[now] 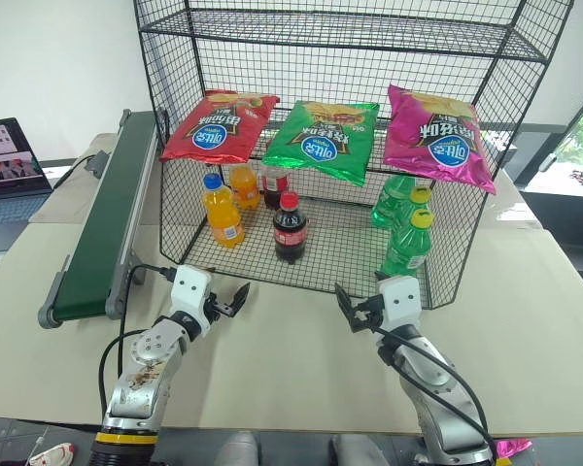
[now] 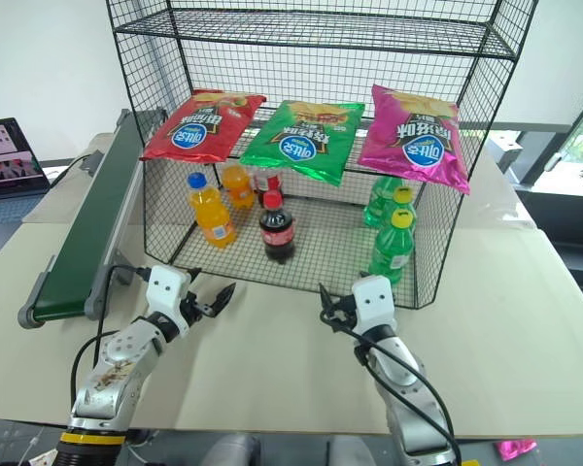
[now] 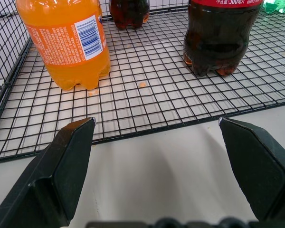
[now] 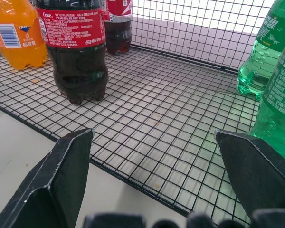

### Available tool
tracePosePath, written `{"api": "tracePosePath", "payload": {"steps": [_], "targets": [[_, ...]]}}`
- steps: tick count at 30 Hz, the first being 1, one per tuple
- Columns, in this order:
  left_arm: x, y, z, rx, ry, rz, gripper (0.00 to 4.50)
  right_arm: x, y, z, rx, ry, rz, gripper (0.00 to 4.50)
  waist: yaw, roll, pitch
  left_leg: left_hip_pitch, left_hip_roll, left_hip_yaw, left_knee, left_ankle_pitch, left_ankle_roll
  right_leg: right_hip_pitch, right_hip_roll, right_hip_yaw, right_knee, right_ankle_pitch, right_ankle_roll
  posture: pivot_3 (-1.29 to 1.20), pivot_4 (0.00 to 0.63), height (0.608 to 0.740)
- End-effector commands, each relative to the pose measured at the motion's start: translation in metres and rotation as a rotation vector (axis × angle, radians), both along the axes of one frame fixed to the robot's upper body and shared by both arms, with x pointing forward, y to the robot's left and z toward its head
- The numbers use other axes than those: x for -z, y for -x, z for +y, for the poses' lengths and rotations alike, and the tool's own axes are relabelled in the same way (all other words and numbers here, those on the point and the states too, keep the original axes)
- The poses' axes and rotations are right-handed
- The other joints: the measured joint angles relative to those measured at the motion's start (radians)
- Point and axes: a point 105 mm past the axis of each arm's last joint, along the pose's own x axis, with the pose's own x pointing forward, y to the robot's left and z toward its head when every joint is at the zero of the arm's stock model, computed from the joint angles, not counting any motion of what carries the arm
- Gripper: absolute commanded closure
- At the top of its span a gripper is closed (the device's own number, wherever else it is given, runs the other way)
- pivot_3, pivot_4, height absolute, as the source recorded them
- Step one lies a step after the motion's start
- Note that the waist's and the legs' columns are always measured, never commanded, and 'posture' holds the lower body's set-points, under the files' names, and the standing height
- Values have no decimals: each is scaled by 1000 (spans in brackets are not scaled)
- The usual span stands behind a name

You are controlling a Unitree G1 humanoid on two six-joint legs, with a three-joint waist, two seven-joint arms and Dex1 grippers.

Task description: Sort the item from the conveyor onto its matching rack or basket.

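The cola bottle [image 1: 291, 228], red cap and red label, stands upright on the floor of the black wire basket [image 1: 447, 267], near its front middle. In the wrist views the cola bottle [image 3: 218, 38] [image 4: 78, 52] is just past the basket's low front rim. My left gripper [image 1: 231, 301] hovers over the table in front of the basket's left half, open, with nothing between its fingers [image 3: 71, 156]. My right gripper [image 1: 350, 309] sits in front of the right half, also open and holding nothing. The green conveyor [image 1: 107, 223] runs along the table's left side.
Orange soda bottles [image 1: 222, 209] and a second cola bottle [image 1: 274, 183] stand at the basket's left, and green bottles [image 1: 408, 243] at its right. Chip bags [image 1: 323, 136] lie on the slanted tier above. A laptop [image 1: 10, 160] sits at the far left.
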Motion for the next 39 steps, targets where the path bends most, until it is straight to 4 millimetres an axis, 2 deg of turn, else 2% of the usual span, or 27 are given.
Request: {"api": "tracePosePath", "payload": {"steps": [1, 11, 39], "targets": [[-11, -1, 3, -11, -4, -39, 86, -15, 2, 2, -19, -2, -70, 0, 0, 0, 0, 0, 0, 0, 0, 0, 0, 0, 0, 0, 0, 0, 0, 0, 150, 738], [-15, 1, 5, -49, 25, -70, 86, -15, 4, 3, -28, 0, -68, 0, 0, 0, 0, 0, 0, 0, 0, 0, 0, 0, 0, 0, 0, 0, 0, 0, 150, 738], [-18, 0, 4, -15, 30, -66, 86, -16, 1, 5, -23, 1, -75, 0, 0, 0, 0, 0, 0, 0, 0, 0, 0, 0, 0, 0, 0, 0, 0, 0, 150, 738]]}}
